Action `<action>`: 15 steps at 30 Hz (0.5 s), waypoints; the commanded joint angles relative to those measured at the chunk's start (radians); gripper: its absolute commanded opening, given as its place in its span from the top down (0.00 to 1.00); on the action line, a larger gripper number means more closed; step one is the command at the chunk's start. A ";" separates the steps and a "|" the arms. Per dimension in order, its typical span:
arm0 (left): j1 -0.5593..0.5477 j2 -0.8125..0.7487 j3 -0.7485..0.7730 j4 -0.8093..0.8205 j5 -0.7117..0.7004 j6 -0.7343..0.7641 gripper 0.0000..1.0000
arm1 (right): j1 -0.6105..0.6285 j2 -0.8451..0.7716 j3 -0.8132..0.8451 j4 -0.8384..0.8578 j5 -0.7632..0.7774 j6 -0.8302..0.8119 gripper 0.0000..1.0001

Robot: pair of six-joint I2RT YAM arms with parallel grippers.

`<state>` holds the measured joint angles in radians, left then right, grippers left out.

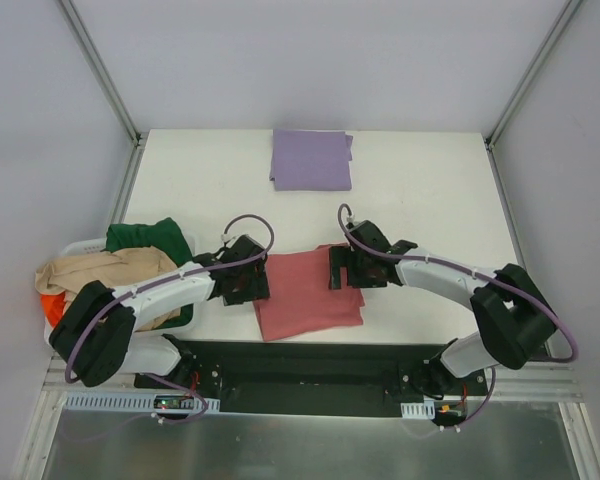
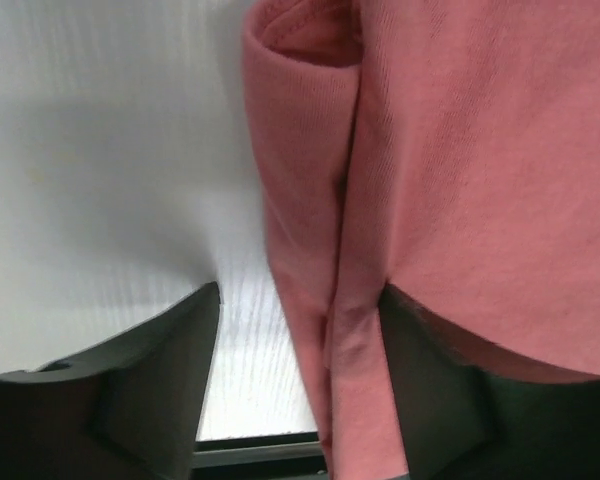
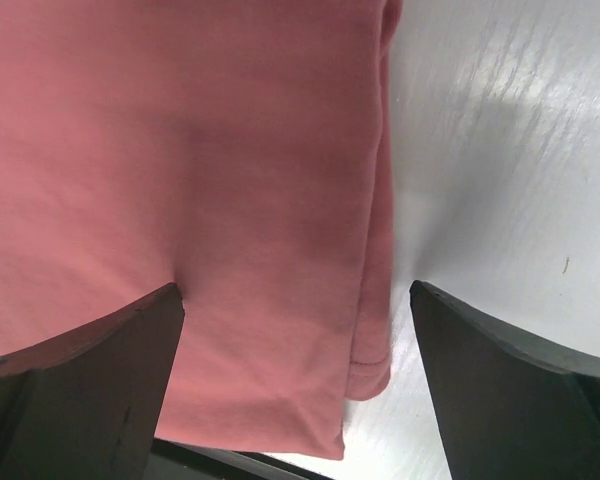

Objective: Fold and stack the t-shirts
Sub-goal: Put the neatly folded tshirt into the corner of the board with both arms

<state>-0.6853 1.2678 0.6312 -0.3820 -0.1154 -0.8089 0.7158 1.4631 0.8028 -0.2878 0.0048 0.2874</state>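
Left gripper point(image 2: 300, 300) and right gripper point(image 3: 295, 290) are straddling opposite edges of the pink t-shirt point(image 1: 308, 300) mid-frame, jaws wide, holding nothing; they should be pinching every layer.

two grippers were counted, one left gripper point(image 1: 248, 272) and one right gripper point(image 1: 345, 267), over one white table point(image 1: 430, 190). two folded shirts lay on it, one pink shirt point(image 1: 308, 292) at the near middle and one purple shirt point(image 1: 311, 159) at the far middle. one basket point(image 1: 77, 245) sat at the near left with three loose pieces that could be told apart, one green garment point(image 1: 150, 237), one beige garment point(image 1: 105, 272) and one orange garment point(image 1: 48, 303), making five pieces of clothing in all.
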 commanded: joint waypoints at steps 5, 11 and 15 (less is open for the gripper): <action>0.020 0.134 0.079 0.064 0.009 0.013 0.78 | -0.035 0.045 0.001 0.016 -0.034 -0.014 0.07; 0.029 0.160 0.097 0.091 0.037 0.051 1.00 | -0.045 0.086 -0.007 0.064 -0.112 -0.007 0.20; 0.029 0.130 0.091 0.138 0.036 0.099 1.00 | -0.047 0.132 0.007 0.094 -0.158 0.013 0.41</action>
<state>-0.6655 1.4143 0.7136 -0.2905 -0.0818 -0.7734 0.6693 1.5295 0.8055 -0.2310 -0.0769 0.2810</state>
